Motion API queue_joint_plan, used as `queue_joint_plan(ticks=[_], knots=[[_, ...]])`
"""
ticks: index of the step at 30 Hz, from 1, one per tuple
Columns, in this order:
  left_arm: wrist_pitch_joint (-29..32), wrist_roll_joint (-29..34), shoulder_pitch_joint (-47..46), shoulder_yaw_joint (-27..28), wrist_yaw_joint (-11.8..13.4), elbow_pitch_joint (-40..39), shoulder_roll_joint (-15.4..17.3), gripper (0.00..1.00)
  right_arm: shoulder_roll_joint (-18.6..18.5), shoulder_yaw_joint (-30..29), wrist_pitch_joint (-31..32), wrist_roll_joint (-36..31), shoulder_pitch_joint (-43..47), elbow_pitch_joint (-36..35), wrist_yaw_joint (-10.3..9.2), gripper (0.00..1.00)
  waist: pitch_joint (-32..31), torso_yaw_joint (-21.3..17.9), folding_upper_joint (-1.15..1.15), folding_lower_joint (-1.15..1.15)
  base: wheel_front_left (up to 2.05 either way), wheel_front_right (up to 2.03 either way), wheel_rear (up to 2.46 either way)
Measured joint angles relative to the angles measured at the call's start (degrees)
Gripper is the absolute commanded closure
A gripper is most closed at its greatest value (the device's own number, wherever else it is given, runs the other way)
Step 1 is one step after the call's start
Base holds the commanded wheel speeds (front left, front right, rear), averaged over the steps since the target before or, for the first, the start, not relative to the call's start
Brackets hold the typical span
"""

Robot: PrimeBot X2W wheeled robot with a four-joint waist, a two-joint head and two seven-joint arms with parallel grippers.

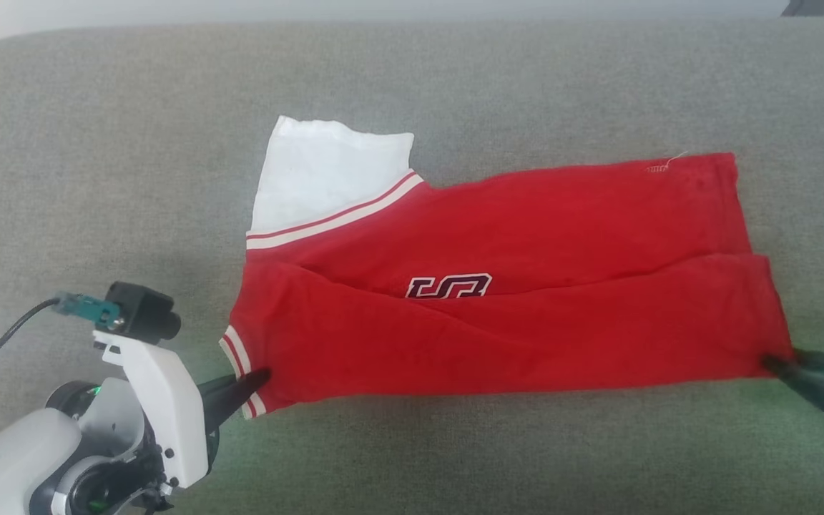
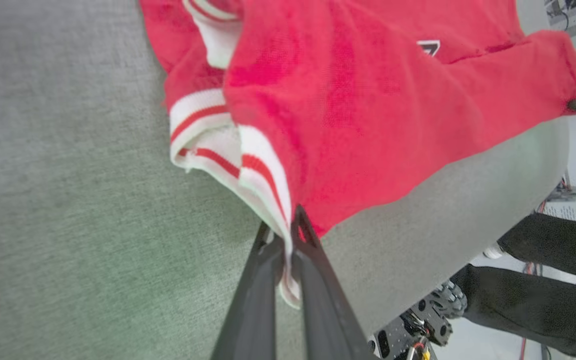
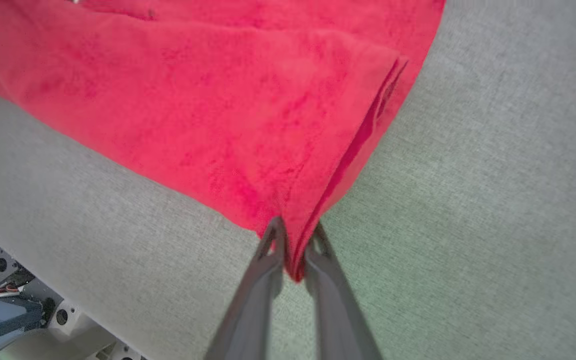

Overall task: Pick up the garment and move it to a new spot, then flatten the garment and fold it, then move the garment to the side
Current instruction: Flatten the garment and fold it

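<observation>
On the grey cushion (image 1: 412,79), the red garment (image 1: 526,315) lay in the middle, its 8 and 4 o'clock corners pinched by the left jaws and right jaws, which needed to lift together.

Bright, even light; the garment (image 1: 526,336) casts only a faint shadow between the left gripper (image 1: 258,377) and the right gripper (image 1: 769,361). Green tinges the grey surface (image 1: 455,443) around both. Wrist views blur at the gripper's base and bow at the edges.
</observation>
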Motion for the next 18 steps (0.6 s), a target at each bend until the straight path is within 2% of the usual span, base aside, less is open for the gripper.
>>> queue_joint_plan(ticks=[1, 5, 8, 13, 18], knots=[[-0.79, 0.01, 0.38, 0.25, 0.22, -0.05, -0.08, 0.0, 0.78, -1.19, -0.01, -0.44, 0.71, -0.25, 0.01, 0.0, -0.29, -0.04, 0.0, 0.0, 0.0, 0.0, 0.0], [-4.82, 0.9, 1.26, 1.65, 0.71, -0.3, 0.02, 0.0, 3.45, -7.28, -1.57, -3.1, 1.59, -1.45, 0.0, 0.0, -1.12, -0.18, 0.0, 0.0, 0.0, 0.0, 0.0], [-10.01, 3.0, 1.21, 3.75, 1.6, 0.38, -0.22, 0.0, 7.3, -11.35, -5.04, -5.97, 1.13, -2.31, 0.0, 0.0, -1.37, -0.09, 0.0, 0.0, 0.0, 0.0, 0.0], [-19.2, 8.16, -0.95, 6.43, 4.07, 5.06, -3.12, 0.0, 15.75, -14.93, -13.76, -11.27, -1.71, -3.31, -0.01, 0.0, -1.13, -0.38, 0.0, 0.0, 0.0, 0.0, 0.0], [-24.39, 11.82, -6.41, 7.8, 4.19, 11.63, -7.38, 0.0, 22.59, -15.94, -22.1, -16.18, -4.93, -2.91, 0.0, 0.0, -0.38, -1.92, 0.0, 0.0, 0.0, 0.0, 0.0]])
